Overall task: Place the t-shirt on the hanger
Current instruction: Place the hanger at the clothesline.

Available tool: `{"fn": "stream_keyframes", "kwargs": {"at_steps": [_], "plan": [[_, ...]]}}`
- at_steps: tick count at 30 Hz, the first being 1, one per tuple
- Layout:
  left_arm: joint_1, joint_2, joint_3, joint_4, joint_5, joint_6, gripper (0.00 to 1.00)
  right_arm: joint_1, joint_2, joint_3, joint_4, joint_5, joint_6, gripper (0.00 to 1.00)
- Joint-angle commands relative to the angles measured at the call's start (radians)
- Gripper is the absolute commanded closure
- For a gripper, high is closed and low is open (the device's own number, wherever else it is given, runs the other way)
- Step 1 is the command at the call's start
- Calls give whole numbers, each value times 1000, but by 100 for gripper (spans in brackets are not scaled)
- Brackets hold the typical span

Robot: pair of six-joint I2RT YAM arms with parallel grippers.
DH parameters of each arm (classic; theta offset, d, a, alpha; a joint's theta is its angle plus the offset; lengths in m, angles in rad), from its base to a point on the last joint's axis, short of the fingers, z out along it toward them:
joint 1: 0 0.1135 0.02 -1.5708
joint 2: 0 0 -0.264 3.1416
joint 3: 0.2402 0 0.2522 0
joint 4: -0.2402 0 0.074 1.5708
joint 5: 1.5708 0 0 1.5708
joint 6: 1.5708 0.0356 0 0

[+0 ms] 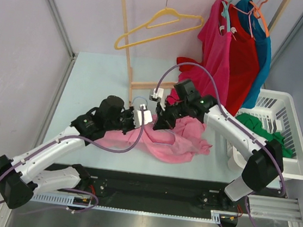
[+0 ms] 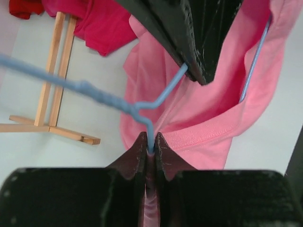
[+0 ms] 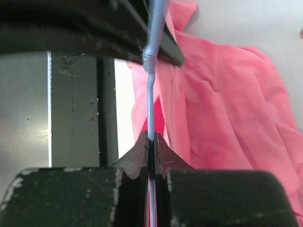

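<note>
While both arms reach inward from the near edge and meet over the middle of the tabletop (image 1: 95, 79), the left arm (image 1: 54, 152) lies low and stretched out from the left, and the right arm (image 1: 232, 128) bends at its elbow and angles down toward it. The left gripper (image 2: 150, 144) has its fingers pressed together on the thin wire of the hanger (image 2: 163, 92), just below the twisted neck where the slim hook runs off to the left. The right gripper (image 3: 150, 141) pinches the same pale blue wire a little further along, fingers tight against it. The t-shirt (image 1: 184, 142), soft light pink cotton with a stitched hem, lies crumpled on the tabletop below and beside both grippers, and one hanger arm shows between its folds. A wooden rack (image 1: 129, 61) stands behind.
</note>
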Motion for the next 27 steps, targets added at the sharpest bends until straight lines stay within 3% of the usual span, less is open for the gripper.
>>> {"fn": "stream_keyframes", "kwargs": {"at_steps": [1,7,12,16,17,18,23,27], "plan": [[74,-67,9,-73,129,-16,87,-78,-105,-44,41,31,10,100],[177,-104,-13,-127,166,42,86,-141,-157,-33,-2,-15,-14,100],[206,-127,29,-144,206,47,73,-157,-170,-12,-54,-12,-36,100],[206,-133,113,-110,213,-5,53,-157,-191,27,-60,29,11,100],[207,-127,163,-99,210,-33,40,-158,-203,59,-63,69,25,100],[206,-123,191,-90,204,-45,36,-158,-213,77,-69,92,51,100],[207,-92,315,-85,174,-62,25,-184,-245,206,-158,273,102,100],[206,-107,308,-46,154,-111,20,-264,-271,319,-232,333,104,100]]}}
